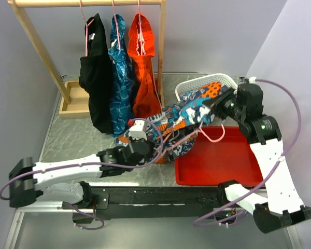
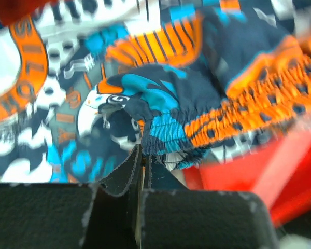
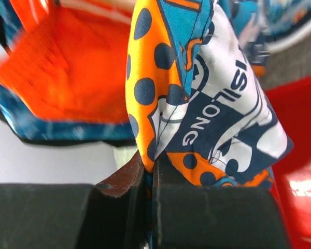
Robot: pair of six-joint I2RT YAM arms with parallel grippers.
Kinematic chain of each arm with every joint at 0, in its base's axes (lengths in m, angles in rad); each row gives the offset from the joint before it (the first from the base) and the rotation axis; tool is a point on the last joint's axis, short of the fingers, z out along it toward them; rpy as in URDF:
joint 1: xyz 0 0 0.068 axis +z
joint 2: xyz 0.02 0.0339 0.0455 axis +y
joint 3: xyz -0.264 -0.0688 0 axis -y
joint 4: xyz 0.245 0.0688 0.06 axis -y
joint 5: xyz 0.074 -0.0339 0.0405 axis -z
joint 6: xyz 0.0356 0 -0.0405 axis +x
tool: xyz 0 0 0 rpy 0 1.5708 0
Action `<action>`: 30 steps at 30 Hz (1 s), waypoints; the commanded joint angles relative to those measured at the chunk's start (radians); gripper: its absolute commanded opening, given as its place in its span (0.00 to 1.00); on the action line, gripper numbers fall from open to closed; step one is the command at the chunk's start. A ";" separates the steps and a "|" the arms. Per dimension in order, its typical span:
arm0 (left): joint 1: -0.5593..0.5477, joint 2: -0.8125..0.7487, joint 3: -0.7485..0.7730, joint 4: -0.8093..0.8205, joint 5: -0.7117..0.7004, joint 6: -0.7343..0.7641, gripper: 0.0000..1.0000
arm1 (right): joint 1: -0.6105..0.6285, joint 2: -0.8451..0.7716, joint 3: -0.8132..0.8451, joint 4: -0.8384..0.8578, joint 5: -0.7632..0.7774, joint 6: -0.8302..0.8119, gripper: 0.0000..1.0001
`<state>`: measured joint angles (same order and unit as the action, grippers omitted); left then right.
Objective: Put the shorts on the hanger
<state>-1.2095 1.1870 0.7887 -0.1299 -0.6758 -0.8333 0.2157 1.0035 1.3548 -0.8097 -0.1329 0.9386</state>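
Currently: shorts point(image 1: 189, 115) stretched over far-left corner of red tray point(image 1: 217, 168); left tool point(image 2: 141, 155) clamped on waistband, right tool point(image 3: 151, 161) clamped on opposite edge; hanger point(image 1: 213, 140) over tray's far edge.

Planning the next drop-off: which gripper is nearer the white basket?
Right. The right gripper, shut on the shorts, sits just in front of the basket; the left gripper holds their other end, far left of it.

one high rear view, two wrist views close on the shorts point(image 1: 189, 116)
the top camera looks down and forward across the red tray point(image 1: 217, 168) to the clothes rack point(image 1: 57, 2) beyond it; each wrist camera sits right against the cloth, which fills its frame, and both catch that red tray at their right edge.
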 commanded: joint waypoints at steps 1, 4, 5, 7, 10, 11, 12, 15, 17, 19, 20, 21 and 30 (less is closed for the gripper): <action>0.002 -0.125 -0.014 -0.124 0.174 -0.041 0.01 | -0.001 0.049 0.122 0.081 0.131 0.086 0.00; 0.004 -0.197 -0.002 -0.212 0.220 -0.073 0.01 | -0.001 0.087 0.159 0.069 0.211 0.106 0.00; 0.002 -0.213 0.004 -0.232 0.228 -0.079 0.01 | -0.001 0.095 0.173 0.064 0.228 0.112 0.00; 0.002 -0.248 0.023 -0.266 0.263 -0.081 0.01 | -0.001 0.118 0.187 0.055 0.269 0.120 0.00; 0.004 -0.279 0.052 -0.316 0.300 -0.076 0.01 | 0.001 0.145 0.199 0.055 0.270 0.121 0.00; 0.002 -0.285 0.064 -0.361 0.298 -0.079 0.01 | 0.001 0.152 0.199 0.050 0.266 0.123 0.00; 0.004 -0.290 0.092 -0.378 0.300 -0.082 0.01 | 0.002 0.156 0.196 0.044 0.268 0.121 0.00; 0.002 -0.303 0.153 -0.443 0.317 -0.075 0.01 | 0.007 0.153 0.168 0.047 0.279 0.112 0.00; 0.002 -0.310 0.184 -0.458 0.335 -0.066 0.01 | 0.028 0.153 0.162 0.044 0.279 0.114 0.00; 0.004 -0.297 0.243 -0.487 0.357 -0.058 0.01 | 0.106 0.168 0.181 0.029 0.305 0.123 0.00; 0.004 -0.287 0.301 -0.502 0.358 -0.056 0.01 | 0.131 0.178 0.196 0.015 0.331 0.127 0.00; 0.004 -0.258 0.334 -0.540 0.355 -0.053 0.01 | 0.164 0.197 0.210 -0.003 0.341 0.134 0.00; 0.068 -0.024 0.742 -0.784 0.383 0.036 0.02 | 0.341 0.284 0.357 -0.118 0.323 0.177 0.00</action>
<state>-1.1923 1.0920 1.4193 -0.7979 -0.3416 -0.8646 0.5385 1.2854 1.6512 -0.8989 0.1795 1.0809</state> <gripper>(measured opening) 0.028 0.070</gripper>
